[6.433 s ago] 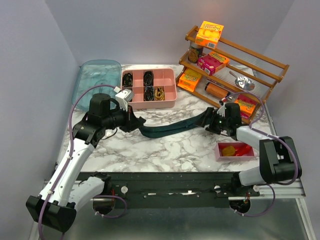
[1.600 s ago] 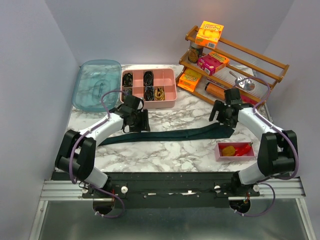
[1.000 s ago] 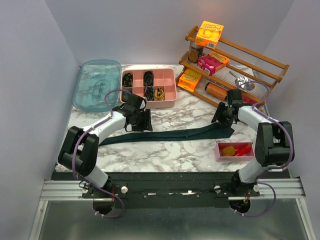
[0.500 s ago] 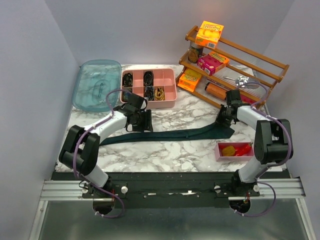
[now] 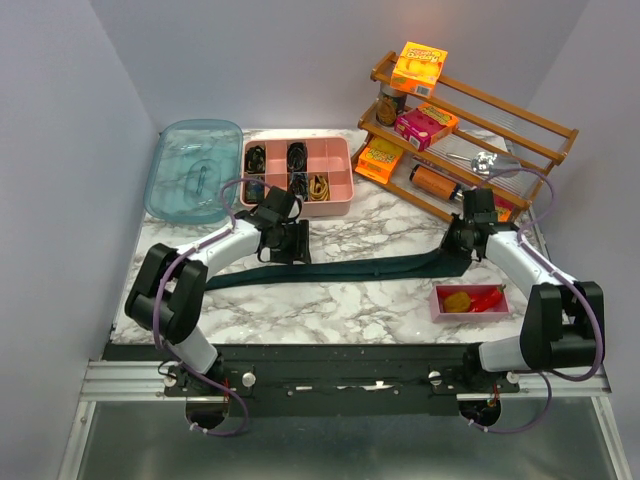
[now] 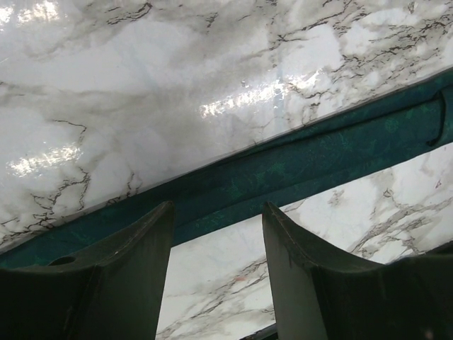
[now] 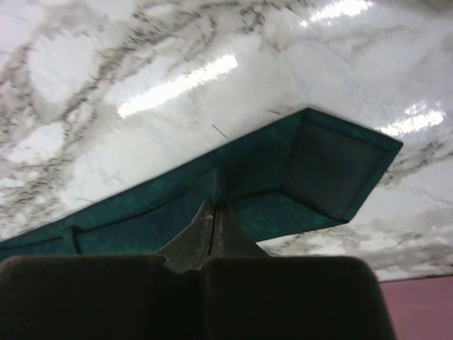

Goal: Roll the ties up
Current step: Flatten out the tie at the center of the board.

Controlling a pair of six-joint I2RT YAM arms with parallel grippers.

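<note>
From above, the tie (image 5: 350, 268) lies stretched flat across the marble surface (image 5: 340, 305), wide end to the right; rolling looks not yet begun. The pink organiser (image 5: 300, 211) of coils sits just behind the left claw (image 5: 290, 243), and a small pink tray (image 5: 472, 317) lies near the wide end. Neither blocks the strip.

The left wrist view shows that claw released, its fingers (image 6: 127, 283) at the edge of the narrow stretch.

The right wrist view shows the right claw (image 7: 209, 219) clenched at the tie's wide end; whether fabric is pinched cannot be told. The next move probably calls for folding one end over itself.
</note>
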